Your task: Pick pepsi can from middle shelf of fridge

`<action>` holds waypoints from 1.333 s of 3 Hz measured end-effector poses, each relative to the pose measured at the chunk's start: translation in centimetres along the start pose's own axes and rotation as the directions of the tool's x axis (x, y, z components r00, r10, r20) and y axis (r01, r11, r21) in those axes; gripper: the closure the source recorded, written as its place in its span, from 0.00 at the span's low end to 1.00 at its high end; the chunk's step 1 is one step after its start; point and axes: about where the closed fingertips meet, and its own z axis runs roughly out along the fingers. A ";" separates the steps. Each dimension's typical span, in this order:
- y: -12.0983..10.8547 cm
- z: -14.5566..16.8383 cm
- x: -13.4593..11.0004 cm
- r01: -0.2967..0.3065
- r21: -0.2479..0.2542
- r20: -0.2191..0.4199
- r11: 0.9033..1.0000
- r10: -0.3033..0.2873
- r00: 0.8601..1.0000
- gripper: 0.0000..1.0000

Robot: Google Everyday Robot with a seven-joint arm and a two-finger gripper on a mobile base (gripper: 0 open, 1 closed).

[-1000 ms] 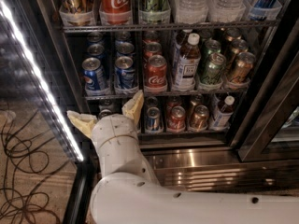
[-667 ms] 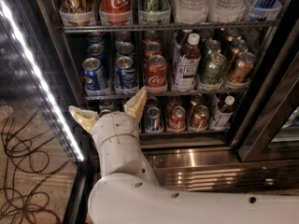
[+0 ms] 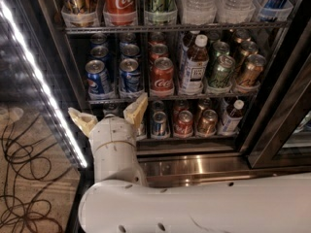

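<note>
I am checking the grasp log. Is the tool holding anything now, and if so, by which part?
Nothing is held. The tool is open and empty, below the left front pepsi can on the middle shelf.

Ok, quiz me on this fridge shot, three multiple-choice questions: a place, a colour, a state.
1. Gripper is: A at the top shelf, B low left under the pepsi cans, C by the right door frame.
2. Can just right of the pepsi cans: A red, B green, C gold.
3. Gripper: A shut on can, B open and empty, C shut on bottle.
Answers: B, it shows below the middle shelf's left end; A, a Coca-Cola can; B, fingers spread, nothing between.
</note>
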 end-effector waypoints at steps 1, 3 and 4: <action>0.2 0.1 0.2 -0.012 0.002 0.007 1.000 0.012 1.000 0.00; 0.7 1.9 1.7 -0.035 0.011 0.039 0.999 0.034 0.999 0.25; 0.7 3.2 2.0 -0.037 0.022 0.056 0.999 0.035 0.998 0.32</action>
